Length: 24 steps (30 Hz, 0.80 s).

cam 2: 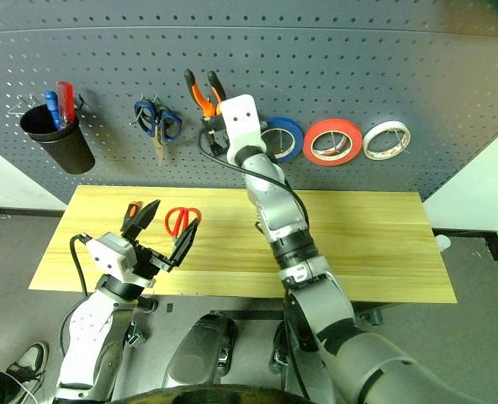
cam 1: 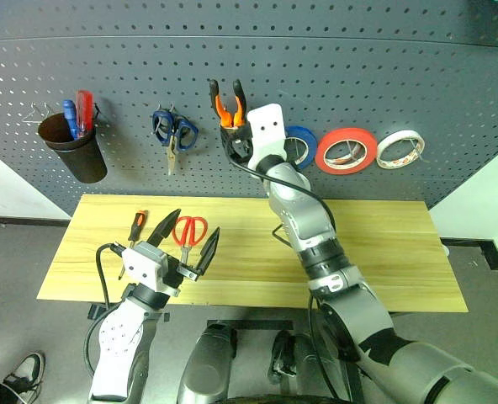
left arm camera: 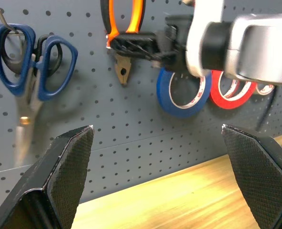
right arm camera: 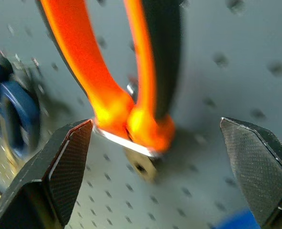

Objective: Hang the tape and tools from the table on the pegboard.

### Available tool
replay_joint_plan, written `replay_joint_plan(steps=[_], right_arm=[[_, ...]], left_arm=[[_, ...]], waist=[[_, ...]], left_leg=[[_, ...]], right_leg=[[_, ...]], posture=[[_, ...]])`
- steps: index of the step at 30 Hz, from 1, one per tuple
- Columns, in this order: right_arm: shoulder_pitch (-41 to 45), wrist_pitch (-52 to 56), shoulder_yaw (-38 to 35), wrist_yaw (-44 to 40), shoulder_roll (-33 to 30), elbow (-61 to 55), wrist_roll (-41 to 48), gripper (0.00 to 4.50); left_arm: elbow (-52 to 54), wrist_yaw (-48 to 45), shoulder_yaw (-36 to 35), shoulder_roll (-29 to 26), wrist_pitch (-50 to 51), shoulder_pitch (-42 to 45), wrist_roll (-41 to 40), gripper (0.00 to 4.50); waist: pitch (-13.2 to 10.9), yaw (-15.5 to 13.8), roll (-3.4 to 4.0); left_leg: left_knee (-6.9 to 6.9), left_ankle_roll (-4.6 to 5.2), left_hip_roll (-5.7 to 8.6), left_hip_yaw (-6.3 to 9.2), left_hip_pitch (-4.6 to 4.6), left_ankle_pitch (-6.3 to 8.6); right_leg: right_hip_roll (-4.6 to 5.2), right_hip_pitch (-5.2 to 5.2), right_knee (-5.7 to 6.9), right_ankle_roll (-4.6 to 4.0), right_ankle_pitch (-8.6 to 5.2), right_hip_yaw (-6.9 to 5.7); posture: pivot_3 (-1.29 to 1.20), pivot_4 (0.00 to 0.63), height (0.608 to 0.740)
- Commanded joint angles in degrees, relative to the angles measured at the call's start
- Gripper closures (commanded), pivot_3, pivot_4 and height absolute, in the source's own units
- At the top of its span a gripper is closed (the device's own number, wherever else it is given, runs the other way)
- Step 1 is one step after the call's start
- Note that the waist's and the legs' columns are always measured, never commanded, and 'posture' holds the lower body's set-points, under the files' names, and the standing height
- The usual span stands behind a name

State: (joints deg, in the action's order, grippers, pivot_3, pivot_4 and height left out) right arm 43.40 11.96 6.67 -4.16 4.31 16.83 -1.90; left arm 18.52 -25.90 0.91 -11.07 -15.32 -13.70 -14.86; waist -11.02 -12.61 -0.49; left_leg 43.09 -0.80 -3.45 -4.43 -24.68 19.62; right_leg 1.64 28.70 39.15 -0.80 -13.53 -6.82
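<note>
The orange-and-black pliers hang handles-up from a hook on the dark grey pegboard. My right gripper is open, one finger on each side of the pliers' joint and not touching it. The blue tape hangs just right of that wrist. On the light wood table lie the red-handle scissors and the slim orange-handled screwdriver. My left gripper is open and empty, high over the table's front left, near the scissors.
A black cup at the pegboard's left holds a blue and a red screwdriver. Blue-handle scissors hang left of the pliers. A red roll and a white roll hang right of the blue tape.
</note>
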Motion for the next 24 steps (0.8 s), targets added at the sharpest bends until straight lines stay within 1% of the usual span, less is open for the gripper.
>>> replay_joint_plan(steps=[1,5,15,24], right_arm=[[-2.6,4.6,1.6,-1.4,-0.8,-11.6,-0.4,0.01],[-6.1,8.8,2.4,-1.9,-1.7,-17.4,-0.8,0.01],[-16.1,12.8,4.1,-4.2,-5.4,-25.9,-1.5,0.01],[-24.0,15.1,3.6,-6.2,-9.5,-32.2,-1.5,0.01]], left_arm=[[1.0,-0.4,-0.1,-0.3,-1.3,-0.2,-0.4,0.00],[0.3,-0.6,0.2,-0.1,-1.4,0.3,-0.3,0.00],[-2.3,-1.0,-0.7,-0.3,-2.2,0.3,-0.4,0.00],[-4.6,-0.9,-2.0,-0.3,-2.4,1.7,-0.7,0.00]], waist=[[0.0,0.2,0.00],[0.0,1.1,0.00],[0.0,0.9,-0.01],[0.1,0.8,-0.09]], left_leg=[[-0.01,0.01,0.00,0.00,-0.02,0.01],[-0.02,0.01,0.00,0.00,-0.02,0.01],[-0.06,0.01,-0.05,0.01,0.16,0.01],[-0.03,0.01,-0.01,0.03,0.26,0.01]], right_leg=[[0.00,0.01,-0.03,0.00,0.00,0.00],[0.00,0.02,-0.03,0.01,0.00,0.01],[-0.03,-0.10,-0.04,0.01,-0.01,0.00],[0.03,-0.24,-0.09,0.02,-0.01,-0.01]], posture=[[0.38,0.180,0.676],[0.37,0.177,0.676],[0.37,0.172,0.676],[0.36,0.156,0.676]])
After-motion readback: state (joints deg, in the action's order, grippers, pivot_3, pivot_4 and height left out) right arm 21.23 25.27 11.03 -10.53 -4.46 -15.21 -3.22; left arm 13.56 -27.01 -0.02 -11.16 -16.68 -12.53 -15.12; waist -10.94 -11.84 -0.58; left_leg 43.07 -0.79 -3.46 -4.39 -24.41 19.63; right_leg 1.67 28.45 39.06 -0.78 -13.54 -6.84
